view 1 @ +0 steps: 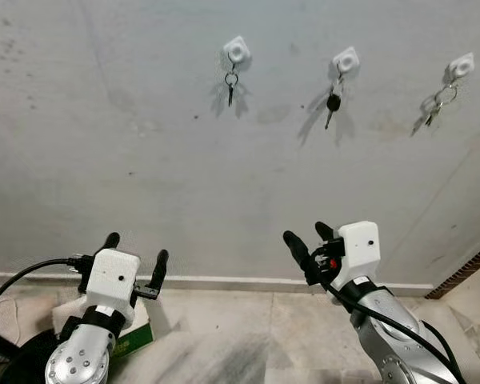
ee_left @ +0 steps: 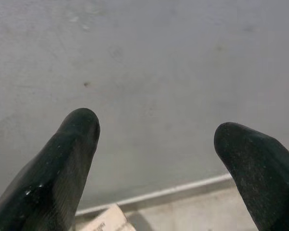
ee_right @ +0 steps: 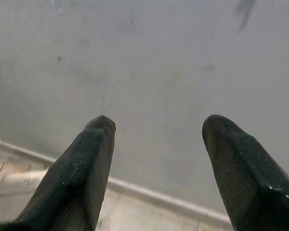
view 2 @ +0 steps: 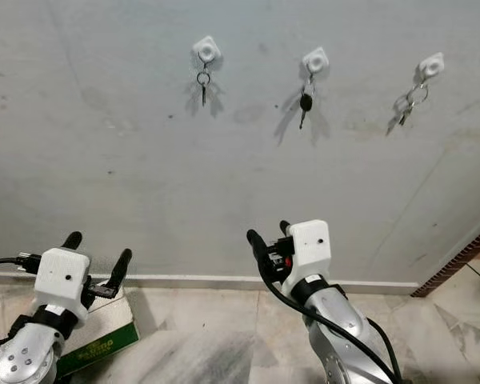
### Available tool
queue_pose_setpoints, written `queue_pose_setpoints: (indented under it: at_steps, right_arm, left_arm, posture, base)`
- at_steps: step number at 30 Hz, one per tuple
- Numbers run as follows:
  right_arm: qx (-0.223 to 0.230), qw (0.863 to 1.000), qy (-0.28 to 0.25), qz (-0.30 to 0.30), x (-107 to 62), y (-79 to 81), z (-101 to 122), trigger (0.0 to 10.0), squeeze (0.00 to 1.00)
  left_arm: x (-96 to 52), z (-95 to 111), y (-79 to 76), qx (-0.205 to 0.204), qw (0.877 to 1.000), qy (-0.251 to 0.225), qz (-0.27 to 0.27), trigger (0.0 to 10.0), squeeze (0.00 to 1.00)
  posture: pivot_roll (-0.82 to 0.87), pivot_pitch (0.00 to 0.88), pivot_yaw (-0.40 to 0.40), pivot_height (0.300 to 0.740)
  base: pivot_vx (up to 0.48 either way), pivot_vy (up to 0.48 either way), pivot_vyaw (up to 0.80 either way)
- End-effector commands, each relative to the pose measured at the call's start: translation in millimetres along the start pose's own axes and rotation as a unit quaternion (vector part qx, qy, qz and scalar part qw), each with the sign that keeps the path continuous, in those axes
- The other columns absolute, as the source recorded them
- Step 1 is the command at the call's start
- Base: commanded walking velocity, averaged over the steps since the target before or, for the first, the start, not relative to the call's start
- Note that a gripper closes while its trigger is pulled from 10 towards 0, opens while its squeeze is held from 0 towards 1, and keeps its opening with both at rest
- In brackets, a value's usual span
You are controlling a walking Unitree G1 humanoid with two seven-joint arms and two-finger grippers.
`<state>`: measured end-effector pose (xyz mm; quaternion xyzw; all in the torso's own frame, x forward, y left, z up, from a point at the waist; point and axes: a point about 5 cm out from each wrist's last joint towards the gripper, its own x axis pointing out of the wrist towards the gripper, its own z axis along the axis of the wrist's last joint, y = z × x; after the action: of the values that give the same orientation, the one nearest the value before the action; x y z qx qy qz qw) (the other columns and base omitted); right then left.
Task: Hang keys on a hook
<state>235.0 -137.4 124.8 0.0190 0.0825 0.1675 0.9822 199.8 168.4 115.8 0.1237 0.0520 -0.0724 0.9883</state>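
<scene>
Grey wall (view 1: 144, 160) carries three hooks (view 1: 237, 50) with keys (view 1: 231, 84); both grippers (view 1: 134, 250) (view 1: 308, 234) spread wide, seemingly empty.

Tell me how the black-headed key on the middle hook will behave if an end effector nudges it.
The black-headed key hangs freely by a ring from the middle hook, so it would probably swing. It looks small, likely light. Its loose ring might slip off if lifted.

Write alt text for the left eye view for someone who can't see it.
Three white hooks on a grey wall each hold keys: left hook, middle hook, right hook. Below, the left end effector and right end effector are raised, open and empty.
</scene>
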Motion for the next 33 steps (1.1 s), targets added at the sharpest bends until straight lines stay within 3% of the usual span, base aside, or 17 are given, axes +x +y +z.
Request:
queue_pose_setpoints:
  at_steps: [1,10,33]
  right_arm:
    - [-0.001,1.000,-0.005,-0.004,1.3,-1.0,2.7,10.0,0.00]
    - [0.001,1.000,-0.003,-0.006,2.1,-0.8,2.0,10.0,0.00]
    - [0.010,1.000,0.003,-0.013,1.8,-2.6,-1.1,10.0,0.00]
  left_arm:
    - [-1.1,1.0,3.3,0.008,1.000,-0.001,0.002,10.0,0.00]
    - [-0.5,0.8,3.6,0.008,1.000,0.000,0.001,10.0,0.00]
    - [0.8,2.8,1.7,0.004,1.000,-0.001,-0.009,10.0,0.00]
  posture:
    - [0.12,0.035,-0.020,0.740]
    - [0.12,0.037,-0.019,0.740]
    - [0.11,0.037,-0.024,0.740]
  base:
    - [-0.270,0.000,0.70]
    - [-0.272,0.000,0.60]
    - [-0.273,0.000,0.00]
